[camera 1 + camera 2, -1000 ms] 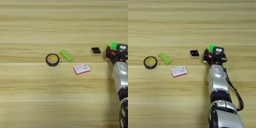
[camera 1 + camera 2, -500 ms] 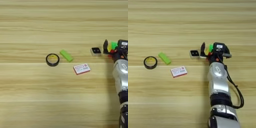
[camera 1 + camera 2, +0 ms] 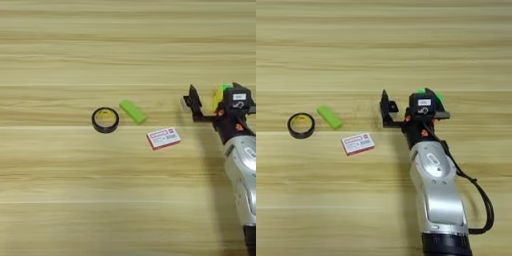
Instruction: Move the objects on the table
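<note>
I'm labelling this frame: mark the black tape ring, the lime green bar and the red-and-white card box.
black tape ring point(image 3: 105, 120), left eye view, on its front wall.
lime green bar point(image 3: 132, 111), left eye view, mid top face.
red-and-white card box point(image 3: 358, 143), right eye view, centre of lid.

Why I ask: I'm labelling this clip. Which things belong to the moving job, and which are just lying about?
Belong to the job:
black tape ring
lime green bar
red-and-white card box
puzzle cube, partly hidden

Not for moving:
table
right gripper, beside the cube
</note>
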